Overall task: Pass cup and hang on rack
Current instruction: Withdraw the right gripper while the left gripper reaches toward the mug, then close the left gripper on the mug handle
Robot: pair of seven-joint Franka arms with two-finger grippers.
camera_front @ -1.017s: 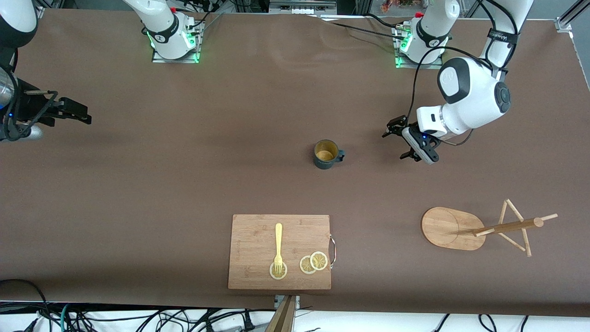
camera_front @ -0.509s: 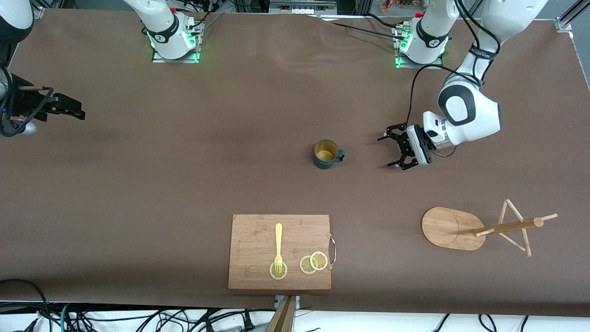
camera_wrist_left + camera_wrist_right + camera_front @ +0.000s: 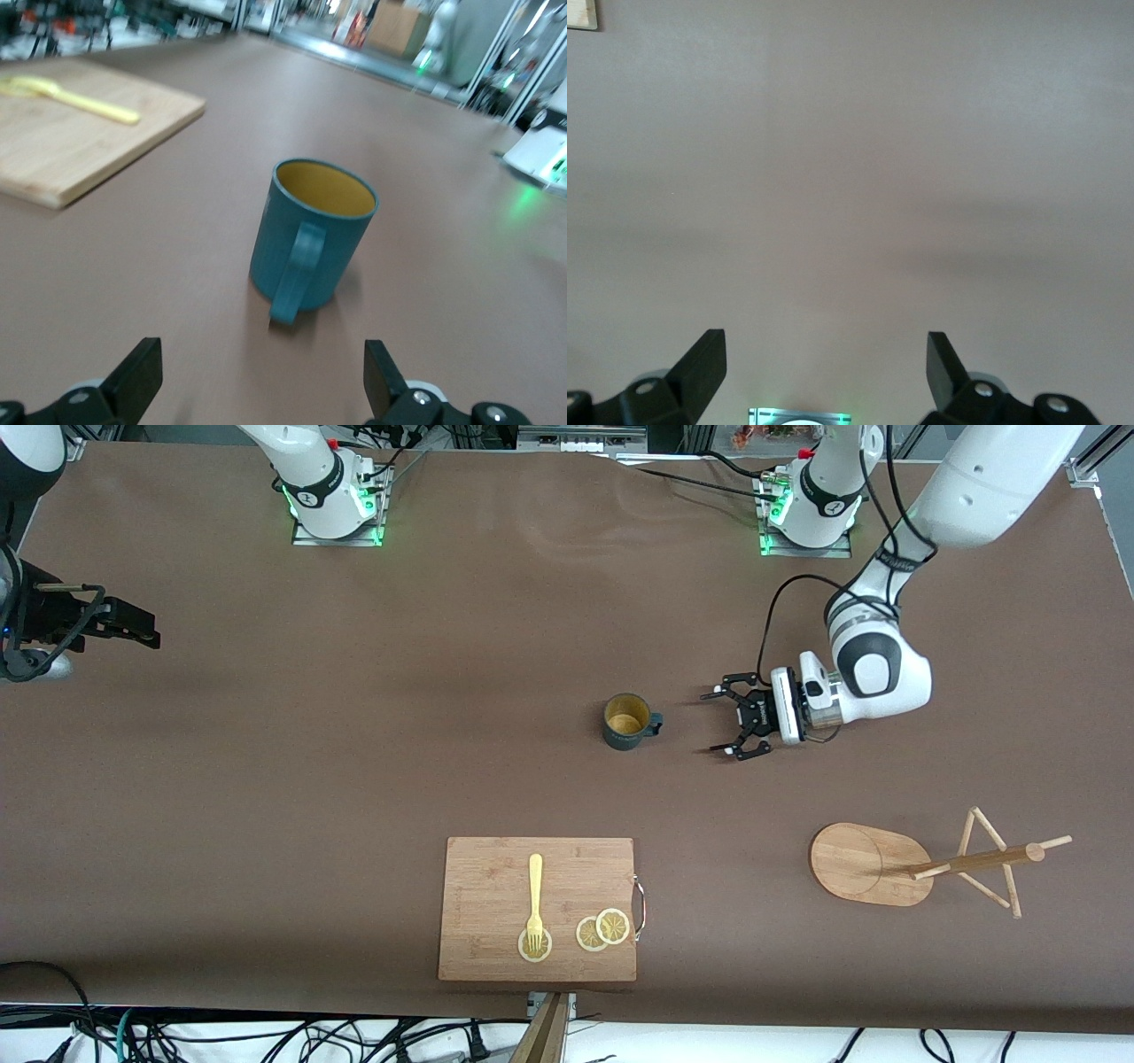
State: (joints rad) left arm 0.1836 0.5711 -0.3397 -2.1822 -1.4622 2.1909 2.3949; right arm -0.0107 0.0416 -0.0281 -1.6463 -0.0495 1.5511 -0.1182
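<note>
1. brown table (image 3: 354, 779); cup (image 3: 627, 722) upright mid-table, rack (image 3: 873, 864) toward left arm's end.
2. left gripper (image 3: 731, 724) low beside cup, jaws spread, handle facing it.
3. right gripper (image 3: 133, 624) waits, jaws spread.
4. step: reaching for cup; next, likely close on handle.

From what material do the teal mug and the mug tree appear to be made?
The small teal mug with yellowish inside looks like matte plastic or glazed ceramic: its colour is even and its shine weak, so the material stays open. The light mug tree with oval base appears to be unpainted bamboo or wood, judging by its pale brown tone and faint grain.
</note>
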